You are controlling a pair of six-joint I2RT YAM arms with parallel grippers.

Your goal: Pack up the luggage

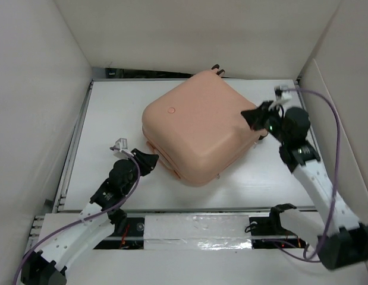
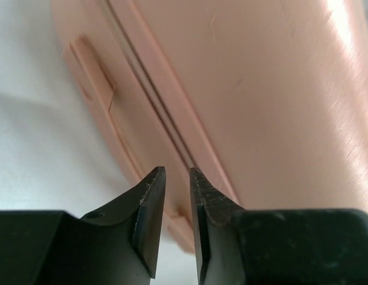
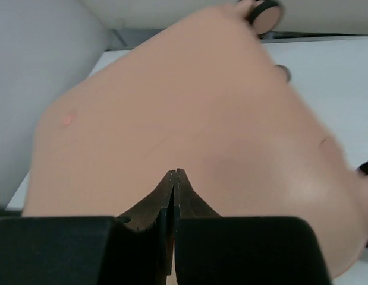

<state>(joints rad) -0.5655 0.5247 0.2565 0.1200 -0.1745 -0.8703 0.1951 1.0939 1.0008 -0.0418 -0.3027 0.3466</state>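
- Black right end effector (image 3: 175, 173): tips pressed together with nothing between them; they sit over the smooth top of the luggage (image 3: 172, 107), near its right edge; whether they touch the shell I cannot tell.
- Black left end effector (image 2: 176, 173): tips a narrow slit apart, pinching nothing; they point at the seam (image 2: 154, 113) on the near-left side of the luggage and are close to it; contact cannot be told.
- Peach-pink luggage: closed and lying flat mid-desk between the two arms; it is turned so that one rounded corner faces the arm bases; a raised tab (image 2: 91, 65) sits on the lower shell just beside the seam; a small round mark (image 1: 171, 110) shows on top near the left corner; wheels (image 1: 217, 69) stick out at the far corner.
- White desk (image 1: 106, 113) under the luggage; pale walls (image 1: 41, 71) close it in on the left, far and right sides.
- Purple cables (image 1: 335, 142) run along both arms.
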